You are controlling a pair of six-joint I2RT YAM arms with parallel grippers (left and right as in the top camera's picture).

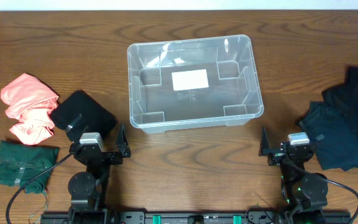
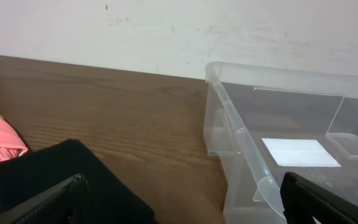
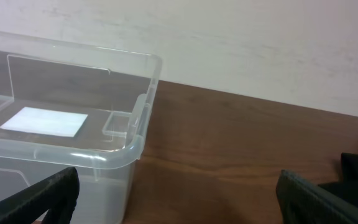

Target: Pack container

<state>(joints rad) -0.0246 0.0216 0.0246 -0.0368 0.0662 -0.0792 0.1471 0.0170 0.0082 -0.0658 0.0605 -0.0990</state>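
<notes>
Two grippers wait with jaws spread wide and nothing between them, the left gripper (image 1: pixel 98 134) at 7 o'clock and the right gripper (image 1: pixel 288 134) at 5 o'clock. The large rectangular clear plastic storage bin (image 1: pixel 194 123) sits upright and empty at the table's centre, reaching toward 12 o'clock, with a white rectangular label (image 1: pixel 189 79) on its floor. It looks light and fairly stiff, though its thin walls would probably flex, and the smooth plastic is likely slippery. The rolled rim seems the best place to pinch it, the near long side being closest to both arms. At 9 o'clock lie a crumpled salmon-pink cloth (image 1: pixel 28 107) and a folded black cloth (image 1: pixel 82 115), which touch, with a folded dark green cloth (image 1: pixel 25 163) toward 8 o'clock. A heap of dark navy garments (image 1: pixel 347 121) lies at 3 o'clock. All look soft and limp. The dark brown wooden table (image 1: pixel 55 43) is flat and grained, and a plain off-white wall (image 2: pixel 166 31) stands behind it.
</notes>
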